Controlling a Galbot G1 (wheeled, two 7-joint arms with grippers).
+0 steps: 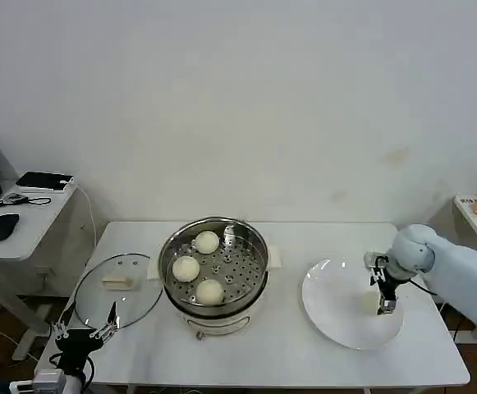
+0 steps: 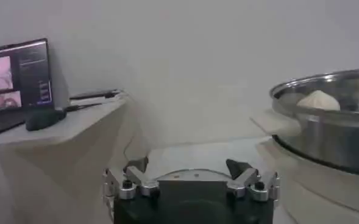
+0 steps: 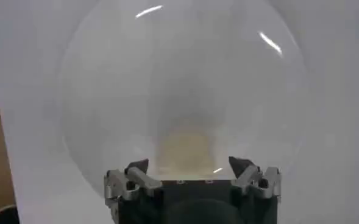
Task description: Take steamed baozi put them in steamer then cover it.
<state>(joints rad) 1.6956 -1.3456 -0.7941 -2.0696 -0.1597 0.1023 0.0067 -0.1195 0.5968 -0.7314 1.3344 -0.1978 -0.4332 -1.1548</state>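
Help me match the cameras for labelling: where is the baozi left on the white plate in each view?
Head view: baozi on the white plate, right of centre, beside the right gripper.
Right wrist view: just beyond the fingers, midway between them.
Left wrist view: faces the steamer.
Shared landmark: the plate.

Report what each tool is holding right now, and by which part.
Nothing is held. The right tool is open over the last baozi on the white plate, not yet closed on it. The left tool hangs open beside the table.
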